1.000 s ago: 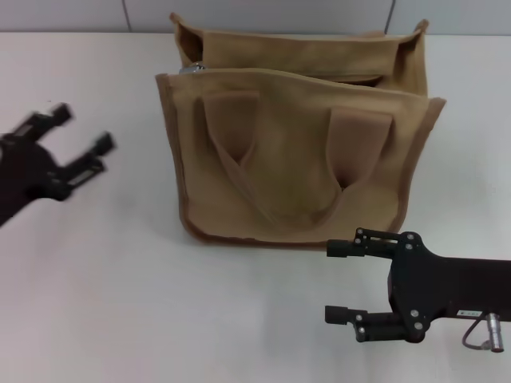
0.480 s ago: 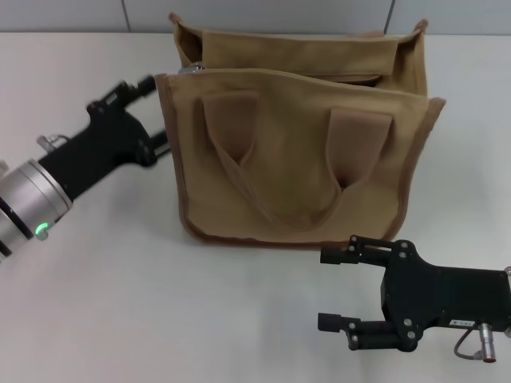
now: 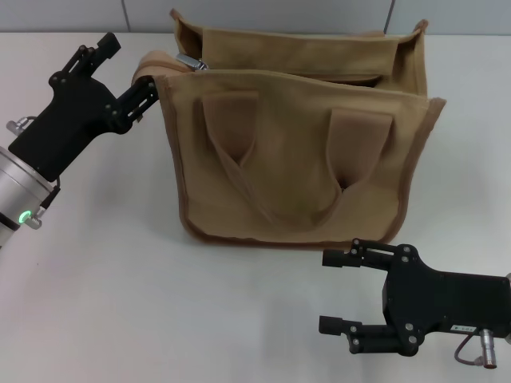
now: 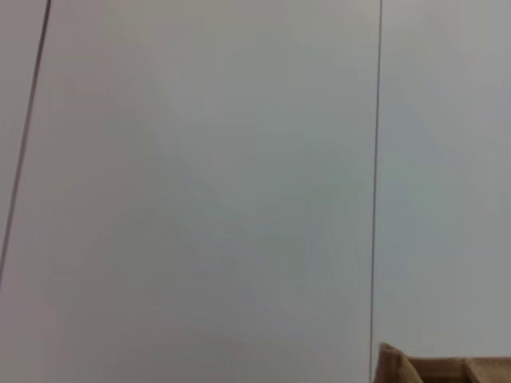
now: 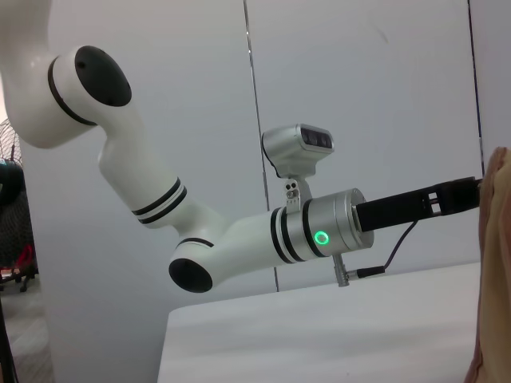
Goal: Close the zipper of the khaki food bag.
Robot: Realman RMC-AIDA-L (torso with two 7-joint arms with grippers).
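Note:
The khaki food bag (image 3: 295, 159) stands upright in the middle of the white table, its top gaping open. Its zipper (image 3: 239, 70) runs along the open mouth, and the silver pull tab (image 3: 189, 61) rests at the far left end. My left gripper (image 3: 129, 65) is at the bag's top left corner, open, and the corner's cloth bulges out between its fingers. Near the table's front edge, below the bag's right side, my right gripper (image 3: 331, 292) is open and holds nothing. In the right wrist view the left gripper (image 5: 457, 196) reaches the bag's edge (image 5: 495, 239).
A white table (image 3: 104, 287) spreads around the bag. A grey panelled wall (image 3: 279, 12) lies close behind the bag. The left wrist view shows mostly wall, with a scrap of khaki cloth (image 4: 403, 369) at its edge.
My left gripper has moved from the bag's left side up to its top left corner. The corner cloth now sticks out leftward between the fingers. The right gripper has hardly moved.

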